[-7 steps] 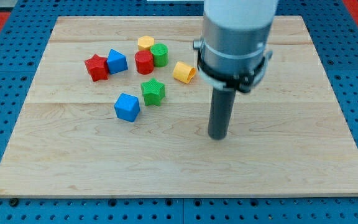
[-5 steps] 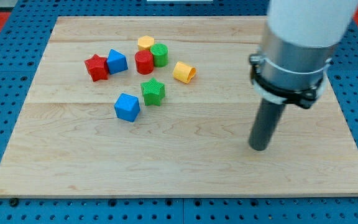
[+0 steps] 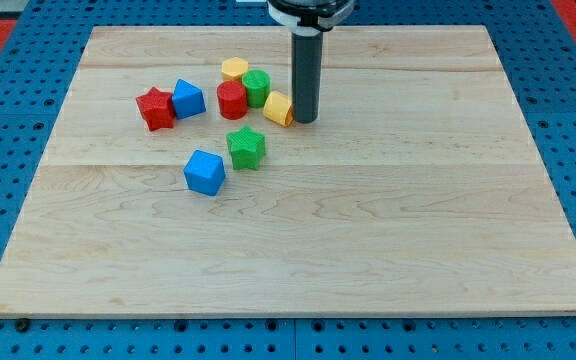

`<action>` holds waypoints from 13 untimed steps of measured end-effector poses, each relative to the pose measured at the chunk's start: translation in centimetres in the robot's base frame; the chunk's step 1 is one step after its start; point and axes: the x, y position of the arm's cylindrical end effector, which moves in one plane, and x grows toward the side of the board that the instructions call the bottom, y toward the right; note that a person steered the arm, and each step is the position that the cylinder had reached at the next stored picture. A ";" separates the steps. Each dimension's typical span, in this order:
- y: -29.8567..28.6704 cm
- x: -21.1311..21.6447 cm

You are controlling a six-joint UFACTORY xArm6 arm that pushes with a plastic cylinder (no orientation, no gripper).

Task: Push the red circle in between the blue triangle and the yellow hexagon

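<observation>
The red circle sits on the wooden board, touching the yellow hexagon above it and a green circle at its right. The blue triangle lies left of the red circle, with a small gap between them, and touches a red star. My tip stands right of the cluster, pressed against the right side of a yellow cylinder-shaped block, which lies just right of the red circle.
A green star and a blue cube lie below the cluster. The wooden board rests on a blue perforated base.
The rod swung from the board's right side up and left to the yellow block's right side. The yellow block has shifted left, closer to the red circle.
</observation>
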 end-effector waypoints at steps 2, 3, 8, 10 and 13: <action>0.5 -2.9; 4.6 -1.4; -5.4 -4.8; -0.6 -4.7; -2.7 -0.2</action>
